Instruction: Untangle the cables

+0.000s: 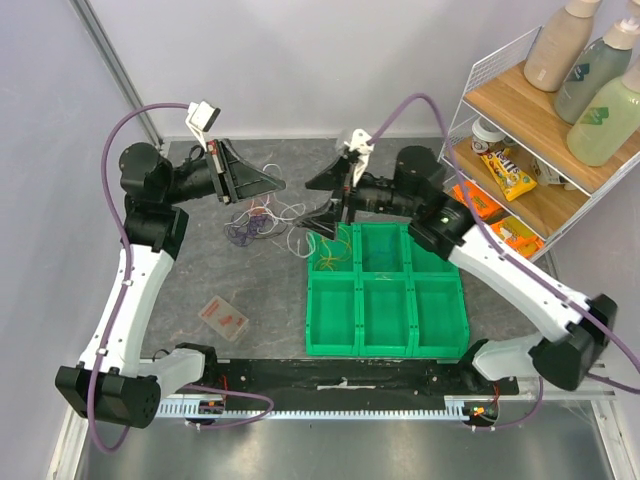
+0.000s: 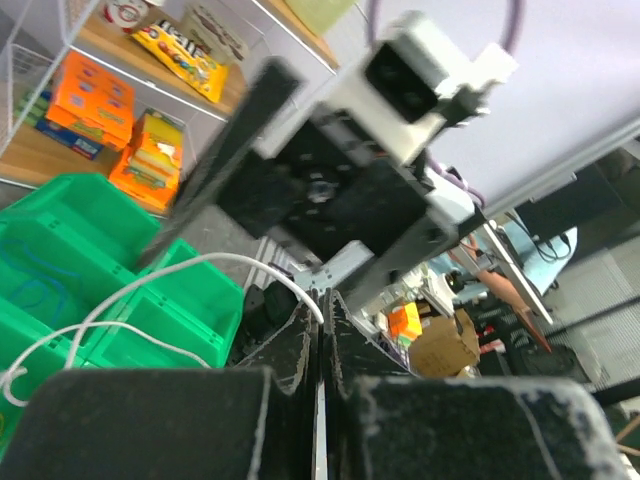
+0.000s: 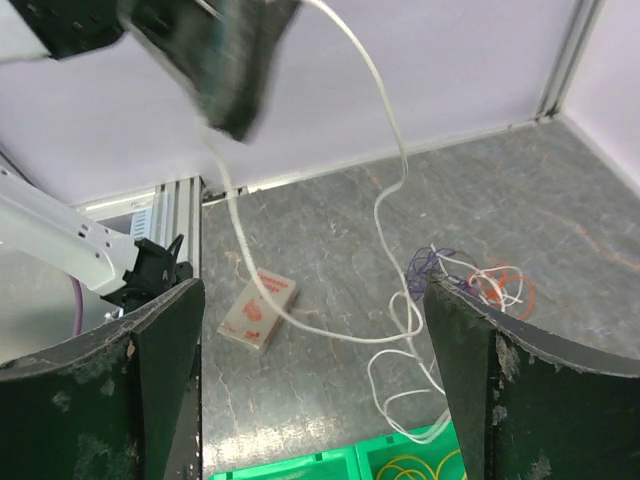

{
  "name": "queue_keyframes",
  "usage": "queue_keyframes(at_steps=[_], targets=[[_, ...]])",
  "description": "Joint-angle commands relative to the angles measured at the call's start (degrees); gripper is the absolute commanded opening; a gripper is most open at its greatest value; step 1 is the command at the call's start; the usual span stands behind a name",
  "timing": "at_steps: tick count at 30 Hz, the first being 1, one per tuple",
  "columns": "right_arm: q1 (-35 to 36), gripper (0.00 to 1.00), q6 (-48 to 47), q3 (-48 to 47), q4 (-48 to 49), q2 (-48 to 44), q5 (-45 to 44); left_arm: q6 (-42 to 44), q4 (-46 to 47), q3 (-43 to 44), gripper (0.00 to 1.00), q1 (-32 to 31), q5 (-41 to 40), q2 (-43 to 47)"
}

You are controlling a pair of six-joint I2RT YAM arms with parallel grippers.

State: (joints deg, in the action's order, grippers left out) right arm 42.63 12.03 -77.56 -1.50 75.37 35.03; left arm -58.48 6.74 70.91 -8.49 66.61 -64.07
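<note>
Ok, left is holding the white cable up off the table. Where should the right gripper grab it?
Take the white cable on its free hanging span, below the left gripper and above the tangle. There it looks like a single strand, roughly vertical and clear of the table. Bring the open right gripper in level from the right arm's side, with one finger on either side of the strand.

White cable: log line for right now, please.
left gripper: shut on white cable, lifted | right gripper: open, empty | cable bundle: on table
</note>
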Motion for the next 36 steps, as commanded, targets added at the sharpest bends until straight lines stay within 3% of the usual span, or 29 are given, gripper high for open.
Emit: queue_keyframes(at_steps=[1,8,15,20,25,36], targets=[[0.08,0.98,-0.34,-0.32,6.93,3.99,4.35,-9.1,12.41,-0.95,0.02,-0.3,4.58,1.06],[0.26,0.98,1.41,2.49,14.75,7.24,5.05,-11.12,14.78,-2.09,0.02,-2.14,4.76,1.58],[0.7,0.98,3.79,2.94,18.37,9.53,-0.39,-14.12,18.22,-2.1,0.02,-2.93,5.11,1.85],[1.75,0.89,8.44,5.48,25.74,9.97,3.54,-15.79,20.24,-2.01,0.02,-3.29,5.11,2.02],[2.63,0.88,10.46,7.68,30.31,9.62,4.61,-17.72,22.43,-2.62,0.02,-3.46,4.94,1.93],[4.56,0.8,10.12,6.63,32.08,9.7,-3.64,-19.13,23.93,-3.15,0.02,-4.16,4.32,1.67]])
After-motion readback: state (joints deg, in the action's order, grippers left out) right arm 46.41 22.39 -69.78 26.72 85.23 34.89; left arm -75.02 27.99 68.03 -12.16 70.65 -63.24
